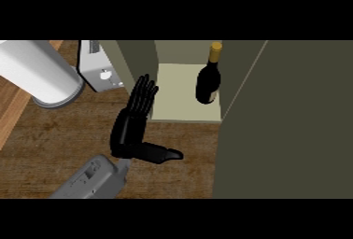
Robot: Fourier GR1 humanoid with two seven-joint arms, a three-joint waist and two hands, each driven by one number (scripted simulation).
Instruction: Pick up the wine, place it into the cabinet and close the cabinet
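Wine bottle [208, 81]: dark glass, gold cap, upright on the pale shelf floor of the cabinet [180, 100], to the right of the fingers [143, 95] and apart from them, close to the shelf's right edge.
Cabinet door [289, 121]: dark olive panel, open, further right beyond the bottle.
Left hand [131, 128]: black, fingers straight and together, holding nothing, tips at the cabinet's left wall; thumb spread out to the right.
Counter [62, 135]: dark brown wood grain, under and behind the fingers; a lighter wood strip runs along its far left.
White roll [34, 70]: on a grey base, well left of the fingers.
Grey box [96, 70]: with a knob, just left of the fingertips.
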